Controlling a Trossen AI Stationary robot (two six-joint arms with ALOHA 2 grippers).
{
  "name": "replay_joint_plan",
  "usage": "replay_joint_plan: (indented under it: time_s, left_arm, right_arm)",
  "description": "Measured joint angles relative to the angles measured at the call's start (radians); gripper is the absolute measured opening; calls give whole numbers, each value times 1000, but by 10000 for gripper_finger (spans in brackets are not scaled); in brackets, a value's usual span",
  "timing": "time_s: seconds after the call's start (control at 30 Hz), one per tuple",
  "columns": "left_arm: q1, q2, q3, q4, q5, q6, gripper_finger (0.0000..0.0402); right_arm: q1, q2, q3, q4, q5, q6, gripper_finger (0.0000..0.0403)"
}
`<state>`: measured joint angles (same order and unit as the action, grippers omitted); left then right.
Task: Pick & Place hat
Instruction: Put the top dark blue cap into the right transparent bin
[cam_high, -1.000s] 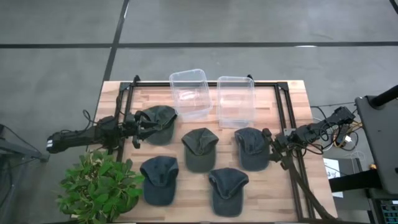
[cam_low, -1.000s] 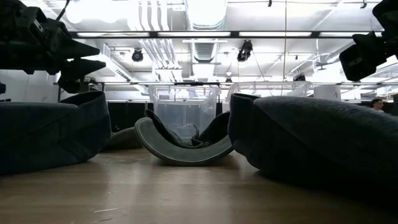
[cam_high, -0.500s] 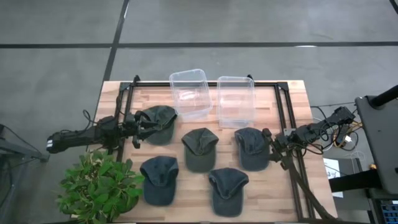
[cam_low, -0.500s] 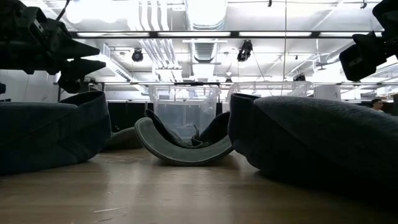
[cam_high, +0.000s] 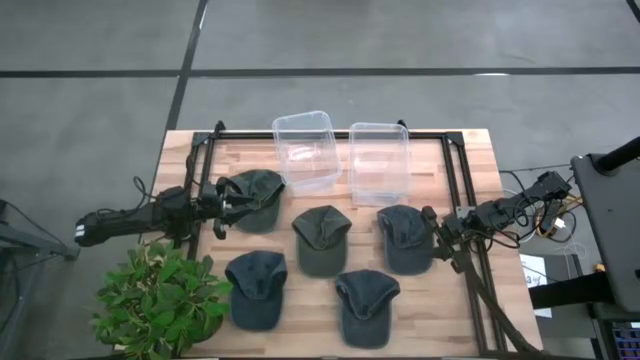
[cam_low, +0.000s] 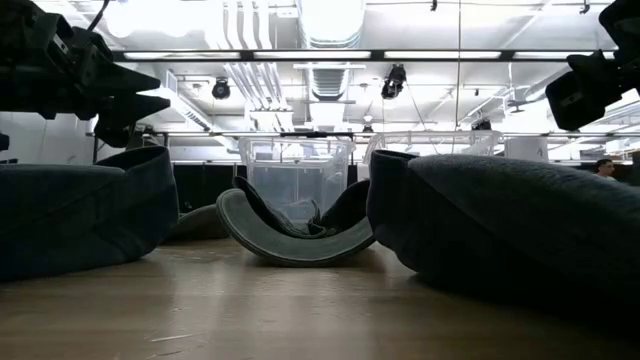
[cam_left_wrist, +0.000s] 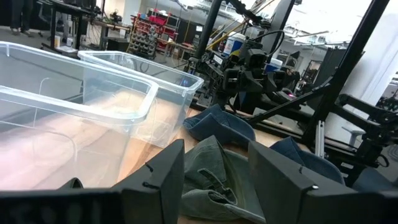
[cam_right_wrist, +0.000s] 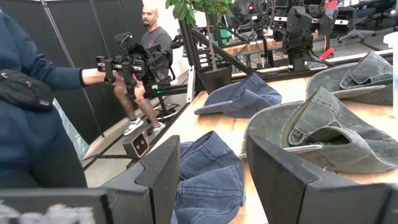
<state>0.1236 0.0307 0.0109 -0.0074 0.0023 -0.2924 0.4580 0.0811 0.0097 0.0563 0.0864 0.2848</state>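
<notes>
Hats lie spread on the table (cam_high: 470, 150), five in all. Nearest the front edge sit two (cam_high: 254, 288) (cam_high: 365, 306); behind them three in a row (cam_high: 321, 238) (cam_high: 404, 236) (cam_high: 254, 186), and farthest back two clear bins (cam_high: 305, 148) (cam_high: 378, 162), likely where the hats go.

The left gripper (cam_high: 226, 201) hangs at the rear-left hat, jaws parted, nothing between them; in its wrist view the open fingers (cam_left_wrist: 163, 177) frame crumpled hat cloth (cam_left_wrist: 214, 177). It is not lined up for a grab. That hat's long axis runs roughly front to back.

The right gripper (cam_high: 440, 232) waits beside the right-hand hat, jaws apart, empty. That hat runs front to back; which end is the brim I cannot tell.
</notes>
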Motion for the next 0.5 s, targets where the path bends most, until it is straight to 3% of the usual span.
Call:
replay_joint_plan:
  time_s: [0.5]
  left_arm:
    - [0, 0, 0, 0, 0, 0, 170]
  right_arm:
    - [0, 0, 0, 11, 2, 0, 178]
